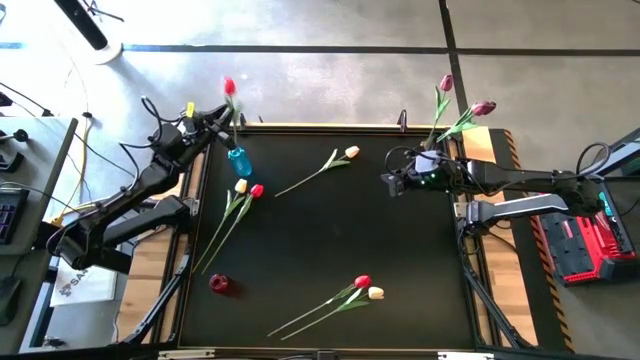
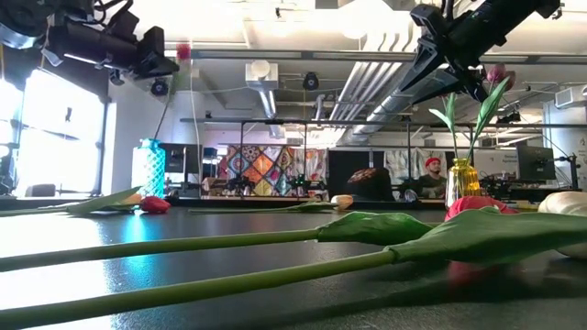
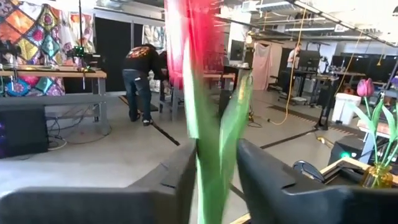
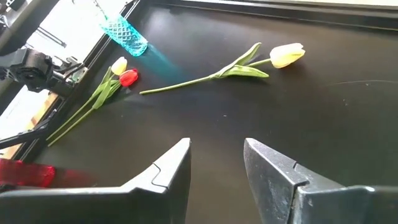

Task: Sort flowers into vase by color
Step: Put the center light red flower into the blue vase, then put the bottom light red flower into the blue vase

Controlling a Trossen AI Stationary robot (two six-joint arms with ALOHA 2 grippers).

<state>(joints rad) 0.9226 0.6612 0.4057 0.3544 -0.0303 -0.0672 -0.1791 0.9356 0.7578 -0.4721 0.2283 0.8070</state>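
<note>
Left claw (image 3: 214, 171) loosely brackets red tulip's (image 3: 189, 43) smooth stem; right claw (image 4: 214, 165) parted, empty

Red tulip (image 3: 198, 68) stem btwn L gripper (image 3: 216, 171) fingers.

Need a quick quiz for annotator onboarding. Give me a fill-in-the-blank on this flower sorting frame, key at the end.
1. The tulip between the fingers of the left gripper has a ____ head.
2. The vase under that gripper is ____ in colour.
3. The right gripper hovers over the mat with its fingers ____.
4. The yellow vase holds ____ tulips.

Missing words: red; blue; open; two
</note>
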